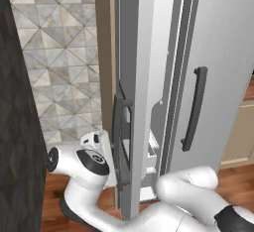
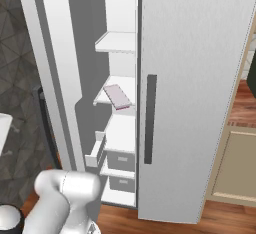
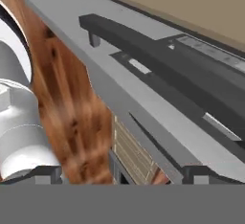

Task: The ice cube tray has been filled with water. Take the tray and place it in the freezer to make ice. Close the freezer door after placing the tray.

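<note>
Lavender ice cube tray [image 2: 117, 96] sits on the freezer [image 2: 120, 103] shelf. Your end effector [image 3: 119, 177] is spread, gripping nothing, beside the freezer door [image 1: 130, 102]. Push carelessly and it slips off.

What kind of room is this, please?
Most likely a home kitchen: a tall grey side-by-side freezer stands with its freezer door open, an ice cube tray lies on an inner shelf, and beige cabinets stand beside it.
</note>
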Available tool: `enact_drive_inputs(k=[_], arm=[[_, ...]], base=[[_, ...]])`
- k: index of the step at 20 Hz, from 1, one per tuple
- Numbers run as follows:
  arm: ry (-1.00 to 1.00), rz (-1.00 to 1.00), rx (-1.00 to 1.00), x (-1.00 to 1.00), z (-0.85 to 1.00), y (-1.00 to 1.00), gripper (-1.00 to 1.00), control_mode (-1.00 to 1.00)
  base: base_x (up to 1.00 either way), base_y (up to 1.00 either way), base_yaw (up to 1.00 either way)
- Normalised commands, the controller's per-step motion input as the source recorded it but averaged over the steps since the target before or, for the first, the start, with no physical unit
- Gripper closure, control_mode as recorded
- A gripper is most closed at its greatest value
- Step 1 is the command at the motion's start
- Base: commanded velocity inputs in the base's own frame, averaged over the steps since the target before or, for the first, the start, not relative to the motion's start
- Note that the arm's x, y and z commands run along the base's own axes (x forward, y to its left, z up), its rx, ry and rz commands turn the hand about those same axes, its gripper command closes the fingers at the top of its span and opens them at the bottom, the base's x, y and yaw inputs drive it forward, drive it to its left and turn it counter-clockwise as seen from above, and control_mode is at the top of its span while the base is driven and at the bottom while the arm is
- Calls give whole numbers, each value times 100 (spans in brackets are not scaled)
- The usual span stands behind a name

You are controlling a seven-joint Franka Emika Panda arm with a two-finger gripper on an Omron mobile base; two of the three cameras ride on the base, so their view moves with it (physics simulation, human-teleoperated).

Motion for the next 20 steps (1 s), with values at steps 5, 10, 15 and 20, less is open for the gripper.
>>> enact_drive_inputs(k=[5,10,15,20], arm=[[0,0,-16,83,-24,69,-100,-100],[0,0,-12,81,-27,42,-100,-100],[10,-7,-11,46,-34,13,-100,-100],[15,-12,-10,52,-25,13,-100,-100]], base=[[0,0,0],[0,0,0],[0,0,0],[0,0,0]])
